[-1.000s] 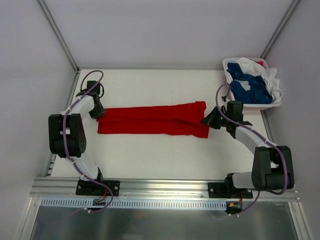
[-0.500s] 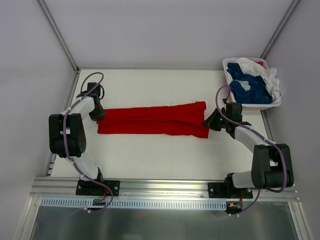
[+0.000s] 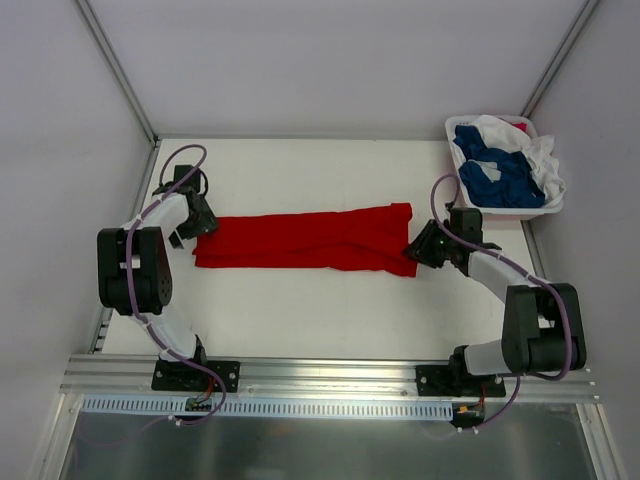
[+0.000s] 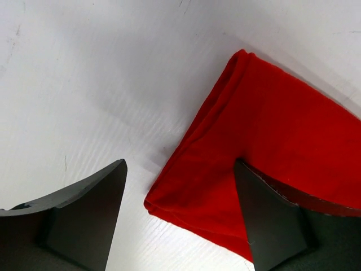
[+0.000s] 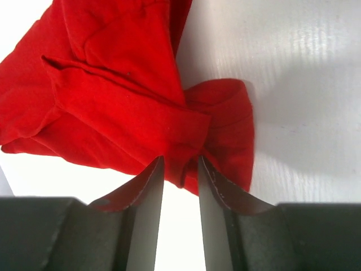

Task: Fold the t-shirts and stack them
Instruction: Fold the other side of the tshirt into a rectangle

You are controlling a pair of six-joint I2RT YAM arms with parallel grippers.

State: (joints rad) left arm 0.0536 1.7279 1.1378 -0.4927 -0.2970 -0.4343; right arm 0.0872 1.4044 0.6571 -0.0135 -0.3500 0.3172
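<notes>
**A:** What is shifting, starting nearest the arm bases?

**B:** The right gripper is edging inward and slightly nearer than a second ago, settling on the right end of the red t-shirt. In its wrist view its fingers are standing a little apart. They are opening at the cloth's bunched edge, leaving only a small gap between them.

**A:** And where is the shirt lying?

**B:** It is lying on the white table as a long, narrow band, already folded lengthwise, stretching between the two grippers. It is barely moving from one picture to the next.

**A:** What is the left arm doing?

**B:** The left gripper, a little farther back at the band's left end, is turning slightly compared with a second ago. In its wrist view the fingers are standing spread wide. One is hanging over bare table and the other over the red cloth, with the shirt's corner showing in the gap. It is gripping nothing.

**A:** What is that meaning for the task?

**B:** Judging from this, both ends are waiting for a grasp, so the crosswise fold is not starting yet.

**A:** Anything farther back?

**B:** At the far right corner a white basket is holding a dark blue t-shirt and a white t-shirt, crumpled together and waiting their turn.
</notes>
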